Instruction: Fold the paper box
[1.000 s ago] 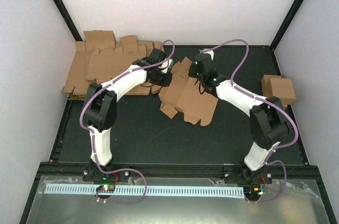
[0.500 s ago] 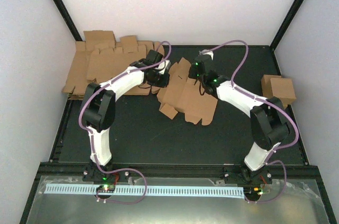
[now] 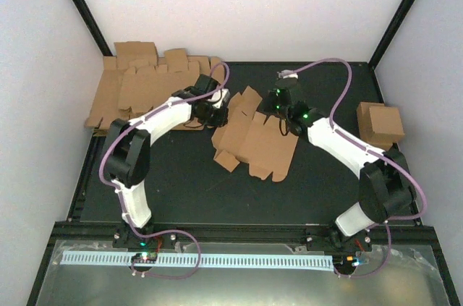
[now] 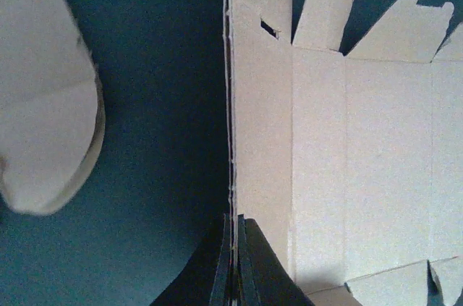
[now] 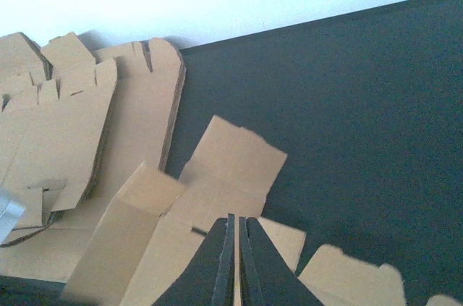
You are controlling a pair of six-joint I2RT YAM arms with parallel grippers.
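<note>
Item: paper box (image 3: 255,139), a flat blank lying between the claws, left claw (image 4: 233,228) clamped on its side edge, right claw (image 5: 233,223) pressed together above the far side, empty; best lifted evenly, creasing along scored lines.

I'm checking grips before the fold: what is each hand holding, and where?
The left hand pinches the paper box by its thin left edge. The right hand is shut and empty, held above the box's far side.
</note>
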